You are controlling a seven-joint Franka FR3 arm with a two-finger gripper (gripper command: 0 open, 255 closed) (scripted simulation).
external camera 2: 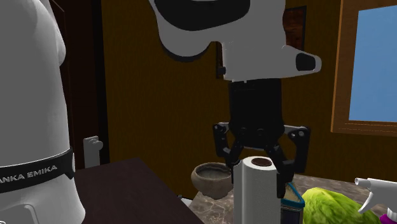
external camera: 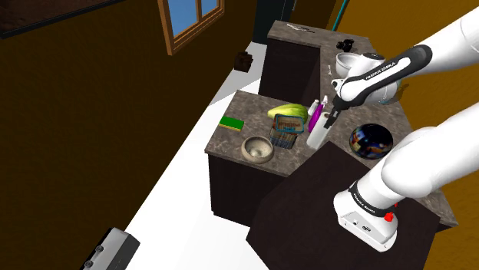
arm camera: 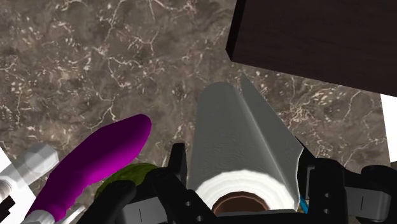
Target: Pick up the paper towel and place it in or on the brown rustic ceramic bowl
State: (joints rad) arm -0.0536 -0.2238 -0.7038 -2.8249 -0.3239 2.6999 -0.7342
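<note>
Brown-walled kitchen, marble counter [external camera: 230, 142]. Shoulder view: white paper towel [external camera: 317, 132] upright by the dark stand [external camera: 330, 207], gripper [external camera: 329, 120] at its top. Tan bowl [external camera: 257, 148] well apart toward the shoulder view's left, green sponge [external camera: 231, 123] beyond it.

Second exterior view: gripper [external camera 2: 257, 170] straddles the roll's top [external camera 2: 257, 191], one finger each side; bowl [external camera 2: 213, 178] behind.

Wrist view: fingers [arm camera: 178, 159] flank the roll [arm camera: 245, 133], very close. Cannot tell if they clamp it or just bracket it. Purple bottle [arm camera: 102, 162] beside the roll, stand corner [arm camera: 318, 38] past it.
</note>
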